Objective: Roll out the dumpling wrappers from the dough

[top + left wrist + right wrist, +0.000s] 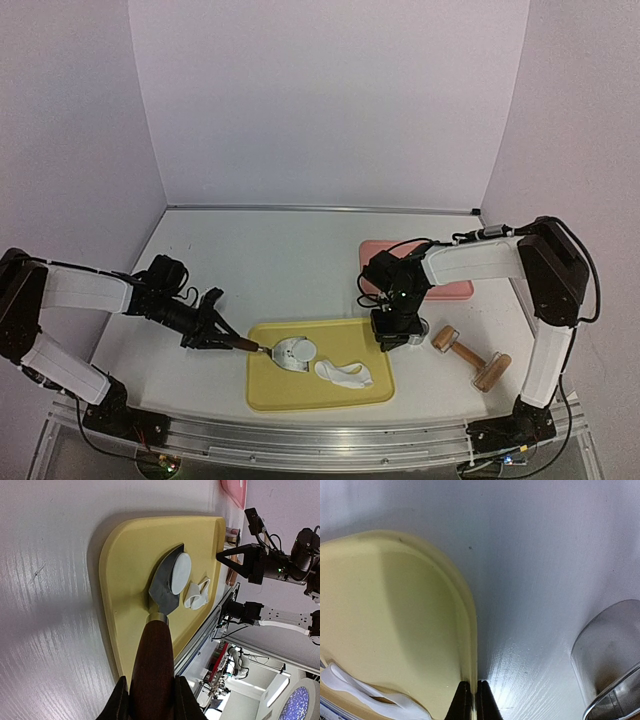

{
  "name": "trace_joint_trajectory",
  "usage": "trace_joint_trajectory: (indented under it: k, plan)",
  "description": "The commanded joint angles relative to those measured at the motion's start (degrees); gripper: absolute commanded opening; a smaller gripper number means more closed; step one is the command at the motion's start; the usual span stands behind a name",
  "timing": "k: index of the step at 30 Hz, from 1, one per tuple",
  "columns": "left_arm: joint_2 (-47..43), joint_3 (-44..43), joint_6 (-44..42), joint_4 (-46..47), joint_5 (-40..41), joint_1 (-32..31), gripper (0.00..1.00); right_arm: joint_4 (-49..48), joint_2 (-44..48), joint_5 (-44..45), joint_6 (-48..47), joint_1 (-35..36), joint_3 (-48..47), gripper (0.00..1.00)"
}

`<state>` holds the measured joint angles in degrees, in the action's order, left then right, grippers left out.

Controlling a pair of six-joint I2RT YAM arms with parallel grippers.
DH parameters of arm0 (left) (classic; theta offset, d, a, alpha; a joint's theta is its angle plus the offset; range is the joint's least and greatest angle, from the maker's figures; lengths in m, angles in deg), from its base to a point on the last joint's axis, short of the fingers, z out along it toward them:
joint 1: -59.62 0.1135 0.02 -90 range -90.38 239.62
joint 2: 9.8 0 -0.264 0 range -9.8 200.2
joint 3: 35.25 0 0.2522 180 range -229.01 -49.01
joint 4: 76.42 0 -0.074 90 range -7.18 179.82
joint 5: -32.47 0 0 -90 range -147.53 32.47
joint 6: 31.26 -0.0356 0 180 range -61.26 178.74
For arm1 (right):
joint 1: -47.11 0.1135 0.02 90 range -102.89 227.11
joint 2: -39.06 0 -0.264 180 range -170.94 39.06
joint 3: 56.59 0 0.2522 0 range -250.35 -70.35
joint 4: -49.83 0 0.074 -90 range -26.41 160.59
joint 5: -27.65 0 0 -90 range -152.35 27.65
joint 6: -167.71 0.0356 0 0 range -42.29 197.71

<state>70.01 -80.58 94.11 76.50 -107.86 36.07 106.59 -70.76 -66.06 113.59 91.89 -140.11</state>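
One round white dumpling wrapper (297,350) (180,573) lies on the metal blade (164,587) of a wooden-handled spatula (152,665), over the yellow tray (320,395) (130,555). My left gripper (225,338) (150,690) is shut on the spatula's handle, to the left of the tray. An irregular strip of leftover dough (345,374) (196,594) (370,692) lies on the tray to the right of the wrapper. My right gripper (393,335) (474,700) pinches the tray's right rim (470,645) between its shut fingers.
A pink plate (415,270) (235,490) sits behind the right gripper. A wooden rolling pin (470,358) lies right of the tray. A metal ring cutter (615,665) stands on the white table close to the right gripper. White walls enclose the table.
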Motion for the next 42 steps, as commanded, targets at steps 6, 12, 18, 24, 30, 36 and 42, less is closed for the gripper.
trace_joint_trajectory:
  k: [6,12,18,24,30,36,42]
  plan:
    - [2.1,5.3,1.5,9.5,3.9,1.4,0.00,-2.2,-1.5,-1.6,2.5,1.2,-0.7,0.00]
    - [-2.2,5.1,0.6,9.7,2.0,3.9,0.00,-2.2,-0.8,-1.0,2.5,1.2,-1.0,0.00]
    - [-5.8,6.4,1.6,11.5,-0.5,4.5,0.00,-2.0,-0.8,-1.0,2.4,1.2,-1.0,0.00]
    - [-7.9,4.8,2.8,8.9,-2.6,4.8,0.00,-1.7,-0.1,-0.4,2.4,1.2,-1.8,0.00]
    - [-8.7,-0.7,3.5,1.5,-3.1,4.9,0.00,-1.3,1.3,0.5,2.4,1.3,-2.1,0.01]
    - [-8.3,-6.9,4.0,-5.4,-1.8,5.0,0.00,-0.6,2.8,0.7,2.4,1.2,-2.8,0.11]
    - [-5.9,-13.8,7.8,-7.8,-1.0,5.0,0.00,0.6,5.6,1.8,2.8,1.3,-3.5,0.42]
